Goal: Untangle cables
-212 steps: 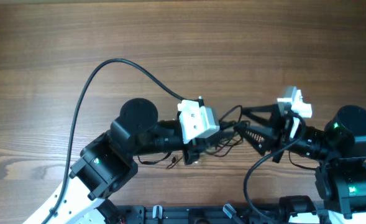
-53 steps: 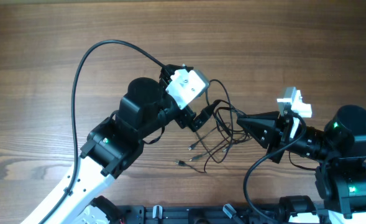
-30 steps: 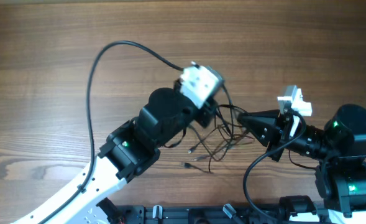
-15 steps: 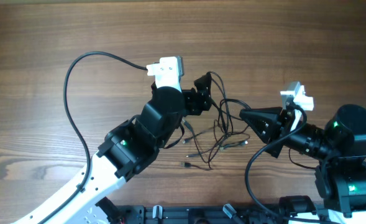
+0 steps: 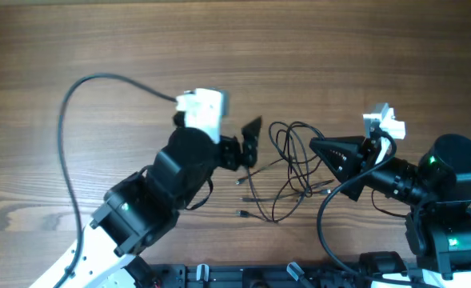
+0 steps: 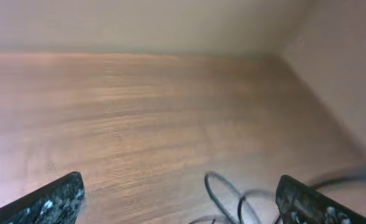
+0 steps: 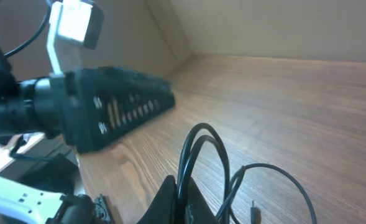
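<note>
**Left jaws spread, right gripper pinching the cable tangle**

Overhead: wooden table (image 5: 339,48). The left arm enters from 7 o'clock. The left gripper (image 5: 251,141) sits near frame centre with its two fingers spread wide and nothing between them. The cables (image 5: 289,164) hang from the right gripper above the table, at 3 o'clock of the left one, close but apart. They form loose overlapping loops, with a few strands trailing toward 7 o'clock that end in small plugs. The right gripper (image 5: 315,146) comes in from 3 o'clock, fingers pressed together to a point. Its tip is at the 3 o'clock edge of the loops, touching them. A white wrist camera (image 5: 201,108) sits on the left arm. A thick black arm cable (image 5: 107,77) arcs away from it toward 9 o'clock.

Left wrist: blurry. The left gripper (image 6: 179,199) shows only its fingertips, in the 7 and 5 o'clock corners, far apart. The cables (image 6: 209,190) show as a thin loop at the bottom edge between them, nearer the 5 o'clock tip. No contact seen.

Right wrist: the right gripper (image 7: 173,200) is at 6 o'clock, closed and pinching the cables (image 7: 184,158). Cord loops rise from the tip toward 12 o'clock, and another strand curves off to 4 o'clock. One of the left gripper's perforated fingers (image 7: 123,112) is at 9 o'clock, apart from the loops.
</note>
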Robot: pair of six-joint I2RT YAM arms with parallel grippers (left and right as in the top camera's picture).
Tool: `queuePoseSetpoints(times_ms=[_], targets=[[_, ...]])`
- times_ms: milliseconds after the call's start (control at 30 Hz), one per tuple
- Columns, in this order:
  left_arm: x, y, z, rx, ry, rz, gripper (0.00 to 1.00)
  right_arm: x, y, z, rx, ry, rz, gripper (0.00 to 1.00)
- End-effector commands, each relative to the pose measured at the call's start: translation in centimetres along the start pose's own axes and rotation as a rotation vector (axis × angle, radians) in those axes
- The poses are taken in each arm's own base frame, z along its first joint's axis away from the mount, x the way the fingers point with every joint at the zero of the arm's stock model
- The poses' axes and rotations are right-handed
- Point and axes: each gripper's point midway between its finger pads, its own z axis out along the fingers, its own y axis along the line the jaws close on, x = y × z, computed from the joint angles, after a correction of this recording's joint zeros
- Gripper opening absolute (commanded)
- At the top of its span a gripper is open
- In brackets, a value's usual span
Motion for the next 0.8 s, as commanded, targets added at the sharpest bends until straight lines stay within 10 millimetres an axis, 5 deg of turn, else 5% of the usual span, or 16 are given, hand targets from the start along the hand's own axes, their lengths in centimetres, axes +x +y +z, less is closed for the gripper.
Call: queuePoseSetpoints(times_ms=[0, 200, 333, 533, 767], targets=[[2.9, -4.2, 0.9, 0.267, 0.101, 0.395, 1.0, -0.2, 2.5, -0.4, -0.125, 0.002, -0.093, 0.04], [5.9, -5.6, 2.8, 0.37, 0.196, 0.495, 1.0, -0.2, 3.3, -0.5, -0.169, 0.001, -0.119, 0.04], [6.1, -5.3, 2.8, 0.362, 0.198, 0.522, 1.0, -0.2, 3.3, -0.5, -0.169, 0.001, -0.12, 0.04], [5.3, -1.5, 3.6, 0.265, 0.221, 0.472, 1.0, -0.3, 3.0, -0.4, -0.153, -0.001, -0.118, 0.04], [6.1, -3.1, 2.8, 0.461, 0.244, 0.474, 1.0, -0.3, 3.1, -0.5, -0.159, -0.001, -0.114, 0.04]])
